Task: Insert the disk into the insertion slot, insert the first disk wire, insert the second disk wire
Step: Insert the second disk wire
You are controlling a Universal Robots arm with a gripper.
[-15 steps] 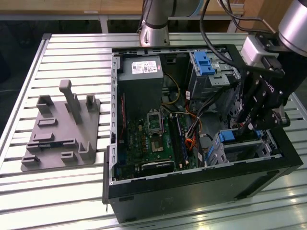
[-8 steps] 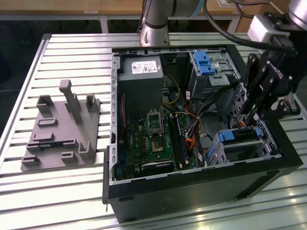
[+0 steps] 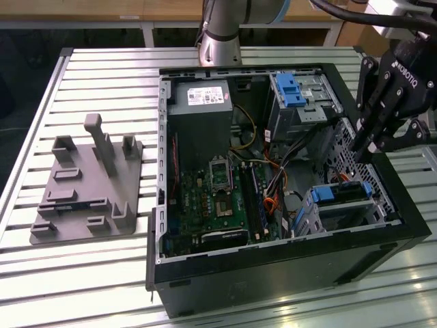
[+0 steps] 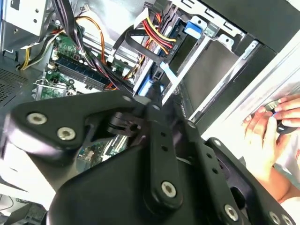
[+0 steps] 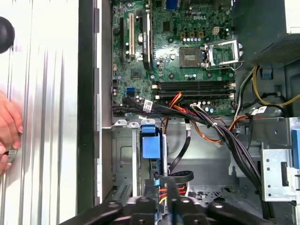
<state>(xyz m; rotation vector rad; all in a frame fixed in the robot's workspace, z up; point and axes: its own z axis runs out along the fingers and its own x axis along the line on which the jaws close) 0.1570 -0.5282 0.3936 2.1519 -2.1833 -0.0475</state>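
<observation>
slatted metal table (image 3: 102,273) holds an open computer case (image 3: 273,273). exterior view – gripper (image 3: 360,154) above the disk (image 3: 339,193), seated in its slot (image 3: 345,219); finger opening unclear. second wrist view – a hand (image 4: 272,126) beside the case.

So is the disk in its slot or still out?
In. The disk with its blue caddy sits inside the slot, level with the cage top; the gripper hovers above it.

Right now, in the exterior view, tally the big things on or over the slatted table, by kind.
Computer case: 1
Grey fixture plate: 1
Robot arm: 1
Claw, over the open case: 1
Total: 4
</observation>
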